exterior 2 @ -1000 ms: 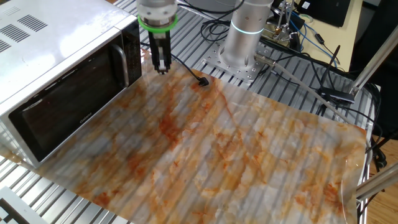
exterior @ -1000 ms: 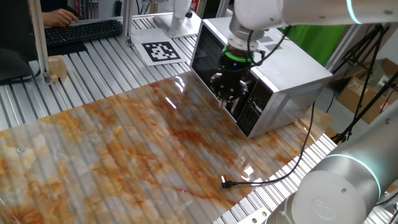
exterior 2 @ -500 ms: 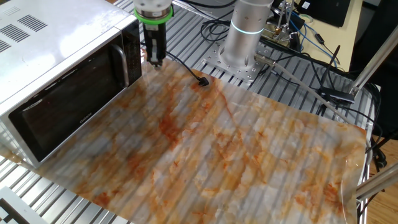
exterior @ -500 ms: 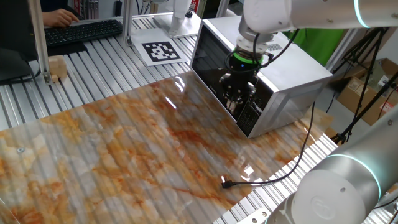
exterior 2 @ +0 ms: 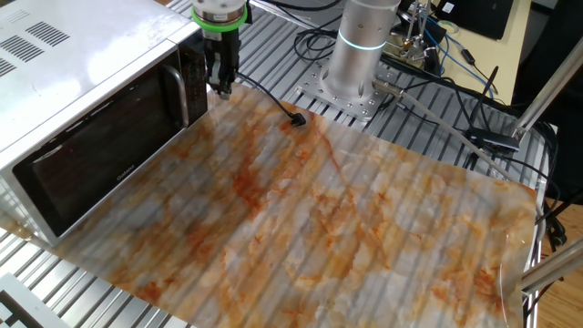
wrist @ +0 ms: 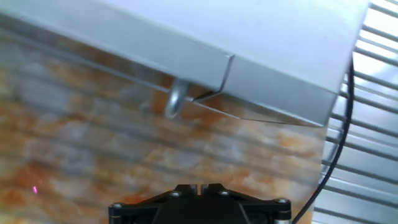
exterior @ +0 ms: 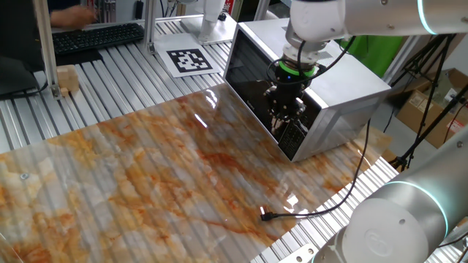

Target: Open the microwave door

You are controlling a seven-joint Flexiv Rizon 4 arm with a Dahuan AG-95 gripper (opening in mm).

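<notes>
Hanging narrow before the microwave door [exterior 2: 100, 150] handle [exterior 2: 178, 94], the claw [exterior 2: 221, 87] sits near the power cord [exterior 2: 273, 98].

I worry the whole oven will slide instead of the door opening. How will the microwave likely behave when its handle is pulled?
The microwave is a big metal box, so probably heavy enough to stay put. It stands on a glossy marbled sheet, so it might skid a little. Its silver handle, beside the hand, looks rigid, though smooth and perhaps slippery.

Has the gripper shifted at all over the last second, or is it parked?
Yes. The gripper has moved toward the microwave, nearing the front corner by the microwave door handle; earlier it hung farther out over the mat.
</notes>
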